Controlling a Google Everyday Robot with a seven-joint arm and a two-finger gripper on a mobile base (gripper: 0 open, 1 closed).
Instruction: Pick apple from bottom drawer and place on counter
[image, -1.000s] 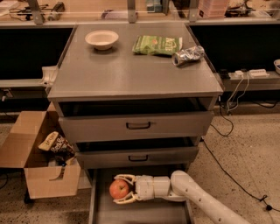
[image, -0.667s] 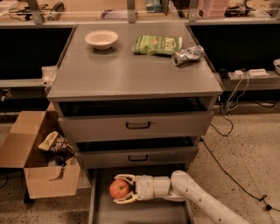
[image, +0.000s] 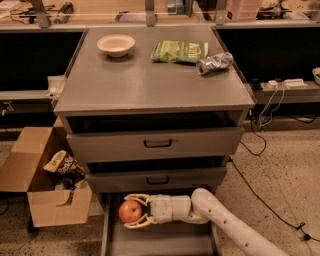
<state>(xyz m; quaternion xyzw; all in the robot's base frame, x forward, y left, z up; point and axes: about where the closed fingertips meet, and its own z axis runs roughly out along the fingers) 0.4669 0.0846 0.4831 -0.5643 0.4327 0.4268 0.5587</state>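
Note:
The apple (image: 130, 211) is round and red-orange, in the open bottom drawer (image: 160, 242) near its back left. My gripper (image: 132, 211) reaches in from the right on a white arm, one finger above the apple and one below, closed around it. I cannot tell whether the apple rests on the drawer floor or is lifted. The counter (image: 145, 82) is the broad grey top of the cabinet above.
On the counter stand a cream bowl (image: 116, 44), a green snack bag (image: 180, 51) and a crushed silver can (image: 214, 63). Two upper drawers (image: 156, 144) are partly pulled out above the gripper. An open cardboard box (image: 47, 185) sits on the floor at the left. Cables lie at the right.

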